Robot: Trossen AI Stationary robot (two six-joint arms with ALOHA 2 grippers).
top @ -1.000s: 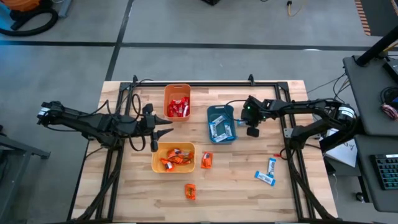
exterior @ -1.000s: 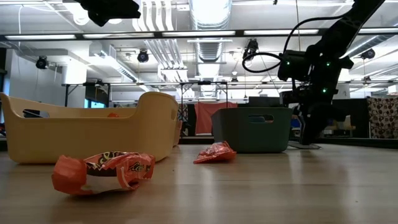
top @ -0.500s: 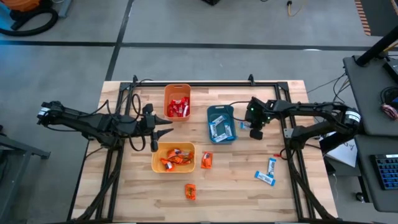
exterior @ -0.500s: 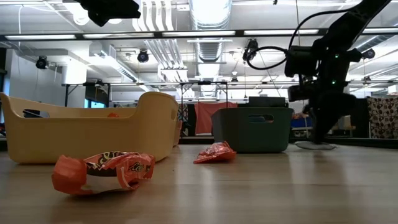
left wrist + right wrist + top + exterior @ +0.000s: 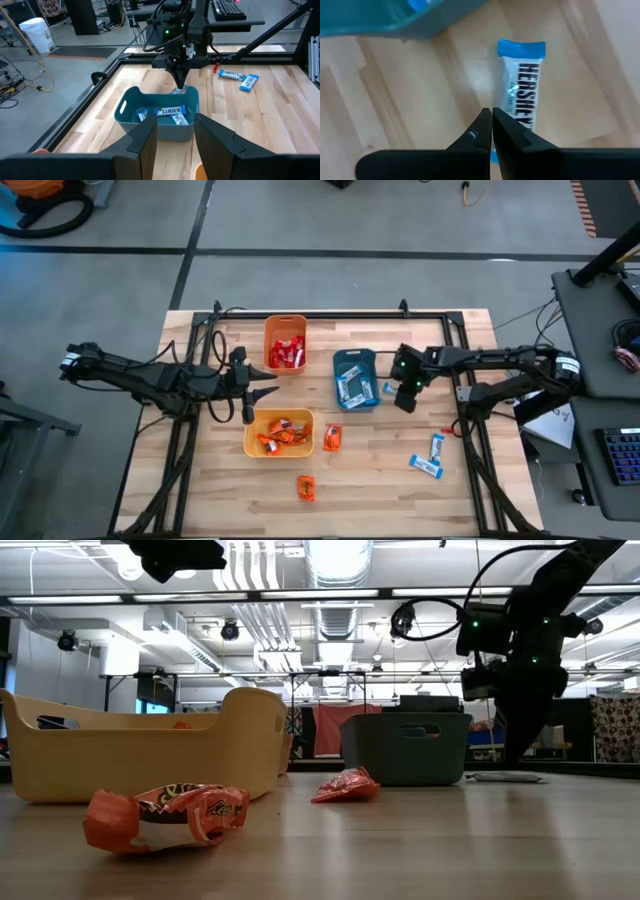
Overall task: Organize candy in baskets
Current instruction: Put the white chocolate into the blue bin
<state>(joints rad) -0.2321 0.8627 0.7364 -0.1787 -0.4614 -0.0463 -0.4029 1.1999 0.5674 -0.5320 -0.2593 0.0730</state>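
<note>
One light-blue shiny-wrapped candy bar (image 5: 522, 95) lies beside dark teal plastic bin (image 5: 355, 379); right gripper (image 5: 491, 131) shut, empty, over it. Risk: closed fingers just shove bar. Left gripper (image 5: 172, 135) part-open, idle w/ nothing held.

Orange basket (image 5: 285, 343) holds red candy (image 5: 286, 353); teal basket (image 5: 356, 379) blue-and-white bars (image 5: 355, 386); yellow basket (image 5: 280, 434) orange wrappers (image 5: 279, 433); pale wooden counter (image 5: 380, 470).

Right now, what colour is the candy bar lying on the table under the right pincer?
Light blue and white candy bar, dark lettering; clearest in the right wrist view.
</note>
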